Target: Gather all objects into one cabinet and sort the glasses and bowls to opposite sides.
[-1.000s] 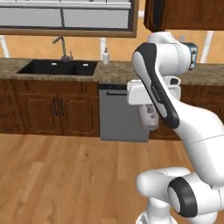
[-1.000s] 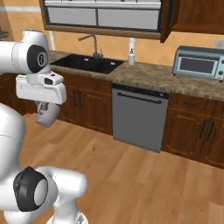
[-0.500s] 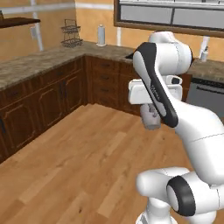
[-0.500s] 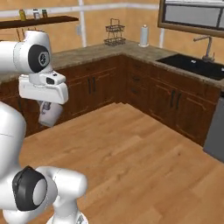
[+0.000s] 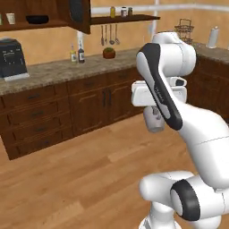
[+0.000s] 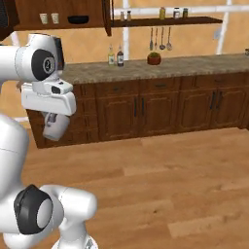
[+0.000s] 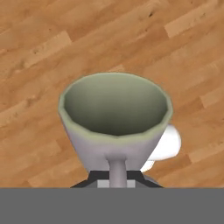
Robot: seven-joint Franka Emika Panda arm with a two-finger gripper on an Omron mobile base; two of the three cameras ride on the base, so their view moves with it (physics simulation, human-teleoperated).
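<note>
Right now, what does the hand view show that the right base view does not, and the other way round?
Hand view: the inside of the mug, which is empty, seen from straight above with its handle toward the gripper.
Right base view: the open cabinet high on the left, holding two cups and the black bowl, and the counter with two bottles.
Both: the mug in the shut gripper, above the wood floor.

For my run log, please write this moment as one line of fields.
phase: carrying | held: grey mug, upright in shut jaws, over wood floor | cabinet: door open, two cream cups and black bowl on shelf
</note>
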